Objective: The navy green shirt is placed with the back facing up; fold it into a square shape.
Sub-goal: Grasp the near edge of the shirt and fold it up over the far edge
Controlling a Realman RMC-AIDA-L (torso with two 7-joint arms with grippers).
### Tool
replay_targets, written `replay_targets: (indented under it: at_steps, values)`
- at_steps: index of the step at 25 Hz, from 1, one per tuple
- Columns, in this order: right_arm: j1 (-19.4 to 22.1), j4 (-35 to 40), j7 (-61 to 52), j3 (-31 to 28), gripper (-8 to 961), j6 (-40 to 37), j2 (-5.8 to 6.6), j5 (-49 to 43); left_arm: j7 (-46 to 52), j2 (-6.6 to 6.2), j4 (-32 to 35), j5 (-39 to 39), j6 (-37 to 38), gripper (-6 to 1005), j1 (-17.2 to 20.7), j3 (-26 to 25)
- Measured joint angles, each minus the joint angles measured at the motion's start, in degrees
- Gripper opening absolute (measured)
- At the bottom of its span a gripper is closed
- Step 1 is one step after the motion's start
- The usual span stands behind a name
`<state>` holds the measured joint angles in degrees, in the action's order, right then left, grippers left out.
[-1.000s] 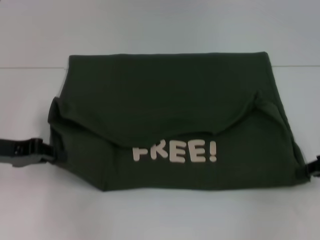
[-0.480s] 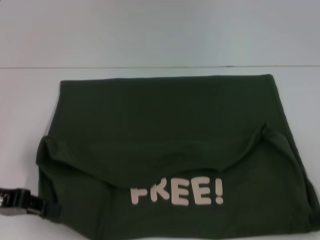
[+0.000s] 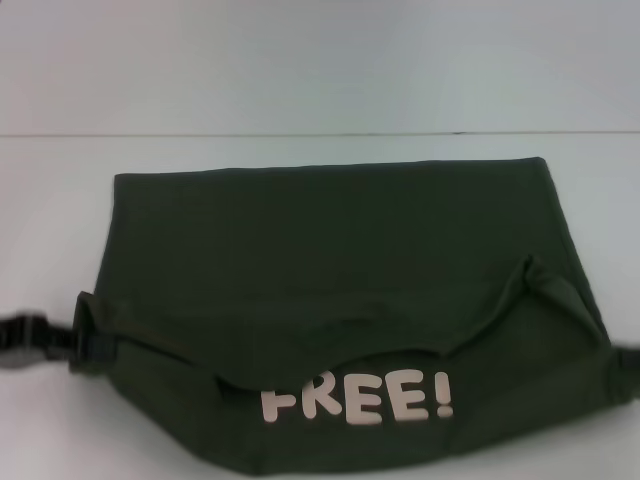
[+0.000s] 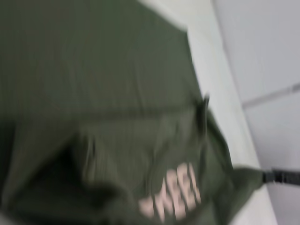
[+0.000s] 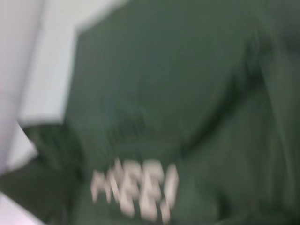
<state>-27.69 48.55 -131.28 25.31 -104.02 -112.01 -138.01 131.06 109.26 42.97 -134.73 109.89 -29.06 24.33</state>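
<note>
Two grippers | left gripper [image 3: 75,340] pinching navy green shirt [image 3: 330,260] near table [image 3: 300,70] left edge | right gripper: grip unclear | risk: uneven pull skews fold

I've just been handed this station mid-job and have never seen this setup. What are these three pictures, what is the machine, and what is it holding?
This is a robot with two arms, each ending in a tool for grasping. One picture comes from a camera on its head, looking forward and down; the other two come from cameras on its left and right wrists, close to the cloth.

On the white table lies the navy green shirt, partly folded, with a flap lying over the front and the cream "FREE!" lettering showing below it.

The left tool is at the shirt's left edge and appears shut on the cloth there. The right tool is barely in view at the right edge of the head picture; the left wrist picture suggests that it pulls a corner of the shirt taut.
</note>
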Motion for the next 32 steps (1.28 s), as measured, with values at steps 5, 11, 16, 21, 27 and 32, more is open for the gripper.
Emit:
replay_targets:
  at_steps: [5, 11, 16, 21, 27, 32]
  values:
    - [-2.22, -1.46, -0.77, -1.49, 62, 7.66, 0.07, 7.78, 3.79, 0.14, -0.57, 0.48, -7.05, 0, -4.64, -5.56]
    - [-6.34, -9.26, -0.19, -1.62, 69, 24.05, 0.68, 15.5, 6.31, 0.28, -5.09, 1.77, -21.82, 0, -10.77, -5.44]
    - [-9.81, -14.13, 1.81, 1.35, 74, 40.01, -0.6, 15.39, 7.86, 1.3, -8.35, 1.4, -36.81, 1, -12.91, -0.38]
    - [-12.29, -15.8, 1.92, 6.58, 80, 50.64, -2.34, 15.33, 9.6, 2.46, -8.57, 1.22, -45.55, 1, -13.01, 4.2]
    - [-14.34, -15.8, 1.59, 8.09, 86, 54.87, -3.19, 15.42, 9.64, 2.74, -7.74, 1.44, -48.14, 1, -12.92, 4.41]
    - [-15.88, -15.09, 1.48, 8.16, 92, 56.21, -3.44, 15.89, 9.81, 3.64, -4.91, 1.75, -50.06, 1, -12.85, 4.04]
